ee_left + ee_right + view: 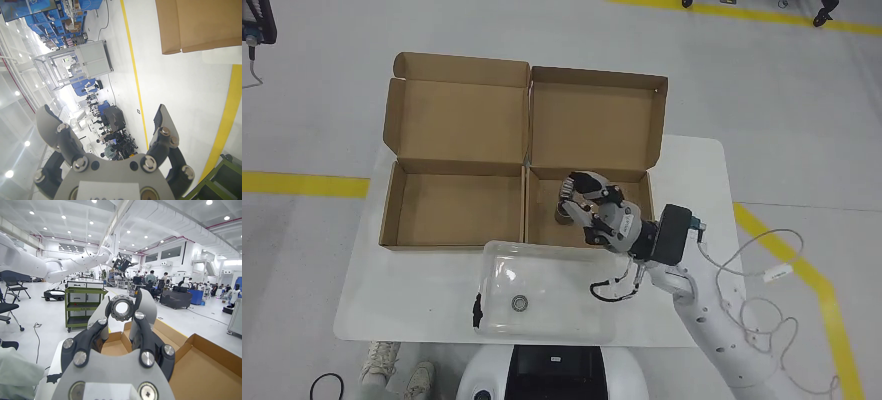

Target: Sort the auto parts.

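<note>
The right gripper (pixel 122 306), clamped on a toothed ring (pixel 121 319), hangs over the right-hand box (pixel 542 228); it is still moving. The left gripper (pixel 103 111) is spread apart, empty.

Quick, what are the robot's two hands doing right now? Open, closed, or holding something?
Left hand: open, holding nothing.
Right hand: closed on a toothed ring-shaped bearing.

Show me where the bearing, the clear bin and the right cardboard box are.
bearing (pixel 122 317): right wrist view, lower rim of the ring.
clear bin (pixel 572 290): top view, bare floor.
right cardboard box (pixel 542 208): top view, bare floor.
</note>
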You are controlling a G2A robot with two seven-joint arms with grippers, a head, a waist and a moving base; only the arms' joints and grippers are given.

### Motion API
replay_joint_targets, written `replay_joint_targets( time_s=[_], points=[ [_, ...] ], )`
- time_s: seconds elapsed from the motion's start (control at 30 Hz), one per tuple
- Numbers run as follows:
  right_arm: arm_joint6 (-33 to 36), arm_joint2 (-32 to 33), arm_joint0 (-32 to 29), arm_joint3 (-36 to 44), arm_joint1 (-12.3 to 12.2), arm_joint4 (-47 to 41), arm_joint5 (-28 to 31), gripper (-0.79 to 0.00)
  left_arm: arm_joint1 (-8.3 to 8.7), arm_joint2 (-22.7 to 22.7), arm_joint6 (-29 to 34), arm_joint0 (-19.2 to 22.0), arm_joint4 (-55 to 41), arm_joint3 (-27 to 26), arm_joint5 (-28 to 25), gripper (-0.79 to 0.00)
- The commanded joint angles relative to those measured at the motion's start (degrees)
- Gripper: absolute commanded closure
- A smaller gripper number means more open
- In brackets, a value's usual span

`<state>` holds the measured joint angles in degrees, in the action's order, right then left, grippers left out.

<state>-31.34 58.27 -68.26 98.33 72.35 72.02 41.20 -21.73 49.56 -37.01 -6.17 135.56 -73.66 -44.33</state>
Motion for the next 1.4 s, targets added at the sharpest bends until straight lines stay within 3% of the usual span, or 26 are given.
replay_joint_targets(
  time_s=[0.0, 0.23, 0.53, 0.8, 1.07, 1.37],
  points=[
    [2.07, -0.86, 0.99, -1.14, 0.27, -0.21, -1.1, 0.0, 0.0, 0.0, 0.0, 0.0, 0.0, 0.0, 0.0, -0.785],
    [8.23, -5.43, 5.54, -6.71, 1.78, -2.67, -3.78, 0.0, 0.0, 0.0, 0.0, 0.0, 0.0, 0.0, 0.0, -0.785],
    [15.75, -14.03, 14.78, -17.61, 5.41, -6.89, -6.07, 0.0, 0.0, 0.0, 0.0, 0.0, 0.0, 0.0, 0.0, -0.785],
    [19.79, -21.81, 21.24, -28.06, 9.72, -10.57, -7.05, 0.0, 0.0, 0.0, 0.0, 0.0, 0.0, 0.0, 0.0, -0.785],
    [25.67, -29.88, 27.53, -39.27, 15.62, -11.84, -9.01, 0.0, 0.0, 0.0, 0.0, 0.0, 0.0, 0.0, 0.0, -0.785],
    [30.97, -33.7, 31.38, -47.23, 20.42, -9.84, -12.9, 0.0, 0.0, 0.0, 0.0, 0.0, 0.0, 0.0, 0.0, -0.785]
  ],
)
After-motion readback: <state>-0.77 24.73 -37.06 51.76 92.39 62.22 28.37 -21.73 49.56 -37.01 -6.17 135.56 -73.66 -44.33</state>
